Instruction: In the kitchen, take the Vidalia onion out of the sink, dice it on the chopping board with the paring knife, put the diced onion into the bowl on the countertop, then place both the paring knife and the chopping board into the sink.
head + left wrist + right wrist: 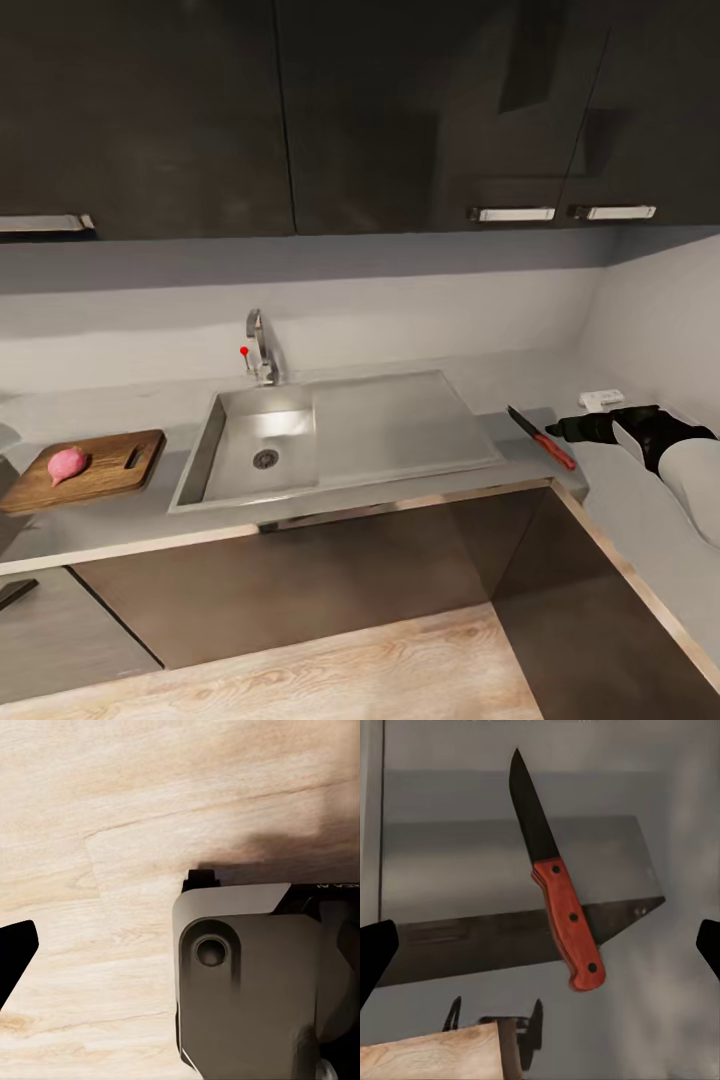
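Head view: the rectangular grey steel sink [300, 440] sits in the glossy grey countertop [120, 520], with counter on both sides. Left of the sink, the pinkish-red Vidalia onion [67, 464] rests on the dark brown wooden chopping board [95, 468]. Right of the sink, the dark-bladed, red-handled paring knife [541, 437] lies near the counter's corner edge, just beside the black right gripper [572, 429]. Right wrist view shows the knife [556, 881] between wide-spread fingers [375, 952], untouched. Left wrist view shows pale wooden floor [90, 832]; whether the left gripper is spread or closed cannot be told.
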{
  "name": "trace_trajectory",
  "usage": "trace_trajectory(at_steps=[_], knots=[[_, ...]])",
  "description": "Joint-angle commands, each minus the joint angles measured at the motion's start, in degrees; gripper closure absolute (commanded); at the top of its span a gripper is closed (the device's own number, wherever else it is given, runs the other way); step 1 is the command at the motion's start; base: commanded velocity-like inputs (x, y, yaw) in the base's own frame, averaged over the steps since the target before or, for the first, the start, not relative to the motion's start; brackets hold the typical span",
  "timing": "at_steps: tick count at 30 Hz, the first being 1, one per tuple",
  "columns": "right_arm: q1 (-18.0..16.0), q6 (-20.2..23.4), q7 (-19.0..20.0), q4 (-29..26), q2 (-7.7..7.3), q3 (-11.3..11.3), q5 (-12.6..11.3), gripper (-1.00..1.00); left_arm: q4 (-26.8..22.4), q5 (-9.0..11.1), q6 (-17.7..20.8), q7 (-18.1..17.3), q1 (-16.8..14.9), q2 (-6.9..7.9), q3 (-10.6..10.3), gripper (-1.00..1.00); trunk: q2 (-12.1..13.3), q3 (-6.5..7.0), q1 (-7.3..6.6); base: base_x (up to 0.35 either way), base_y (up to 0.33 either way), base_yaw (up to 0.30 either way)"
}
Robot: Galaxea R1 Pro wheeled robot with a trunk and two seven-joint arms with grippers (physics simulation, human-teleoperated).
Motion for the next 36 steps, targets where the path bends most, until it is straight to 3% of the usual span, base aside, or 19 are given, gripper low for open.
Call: trace_trajectory(at_steps=[1,16,24,29,36], knots=[[-0.03,0.33,0.31,-0.11,0.0,-0.5,0.52,-1.0,0.06,0.57,0.1,0.05,-0.08,0.0,-0.49,-1.0,-0.12,-0.21,0.05,0.198,-0.012,0.0],[1.57,0.22,0.65,-0.13,-0.09,-0.57,0.52,-1.0,0.07,0.58,0.18,0.05,-0.08,-0.04,-0.48,-1.0,-0.12,-1.59,0.05,0.115,-0.002,0.0],[1.89,-0.76,0.83,-0.1,-1.48,-0.65,0.42,-1.0,0.06,0.58,0.19,0.05,-0.06,-0.04,-0.49,-1.0,-0.12,-2.33,0.05,0.002,0.0,0.0],[1.99,-0.83,4.14,-0.18,-3.42,-0.74,0.34,-1.0,0.03,0.58,0.17,0.05,-0.05,-0.08,-0.49,-1.0,-0.12,-2.79,0.05,0.0,0.0,0.0],[2.0,-0.88,6.37,-0.19,-4.22,-0.76,0.27,-1.0,0.02,0.59,0.19,0.08,-0.06,-0.15,-0.49,-1.0,-0.12,-3.43,0.05,0.0,0.0,0.0]])
